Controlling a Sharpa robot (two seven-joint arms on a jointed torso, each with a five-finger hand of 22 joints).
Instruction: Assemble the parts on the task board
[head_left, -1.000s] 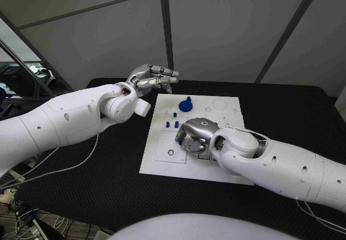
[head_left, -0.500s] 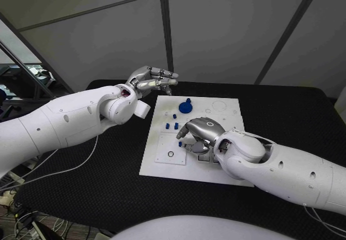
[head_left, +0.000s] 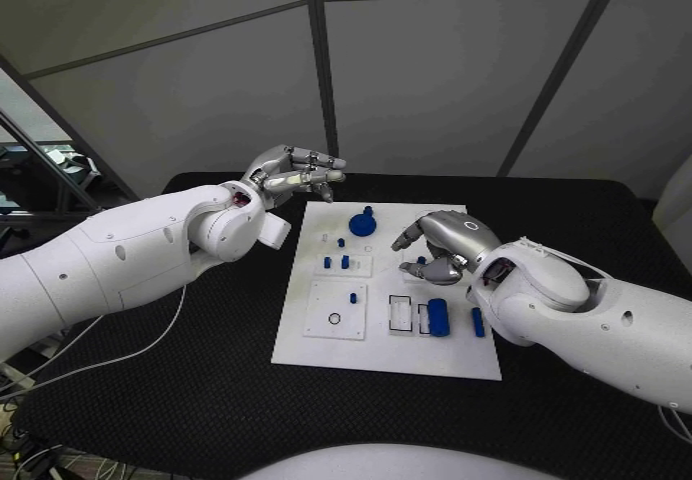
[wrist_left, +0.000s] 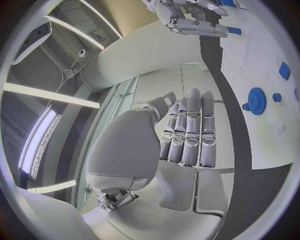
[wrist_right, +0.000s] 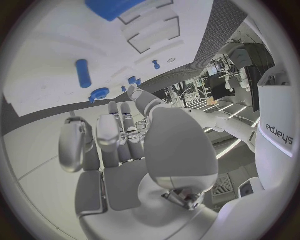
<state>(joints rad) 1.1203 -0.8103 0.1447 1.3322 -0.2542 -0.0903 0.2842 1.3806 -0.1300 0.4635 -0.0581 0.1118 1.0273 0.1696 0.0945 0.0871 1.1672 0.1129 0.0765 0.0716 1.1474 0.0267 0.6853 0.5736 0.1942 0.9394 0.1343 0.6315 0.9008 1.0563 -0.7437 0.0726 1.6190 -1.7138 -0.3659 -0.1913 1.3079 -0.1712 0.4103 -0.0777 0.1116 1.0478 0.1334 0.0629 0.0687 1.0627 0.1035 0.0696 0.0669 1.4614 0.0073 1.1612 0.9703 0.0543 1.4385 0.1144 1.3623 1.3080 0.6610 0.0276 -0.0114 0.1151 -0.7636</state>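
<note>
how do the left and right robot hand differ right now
The left robot hand hangs beyond the task board's far-left corner, over black table; the right robot hand hangs over the board's right half. The left's fingers lie straight together; the right's are curled in. Both hold nothing.

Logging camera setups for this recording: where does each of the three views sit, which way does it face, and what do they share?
Head view: on the robot's head, looking down at the task board; both white arms enter, left hand raised beyond the board, right hand above it.
Left wrist view: behind the left hand, facing along its fingers toward the board's edge.
Right wrist view: behind the right hand, facing the board.
Shared: all three show the blue gear.
</note>
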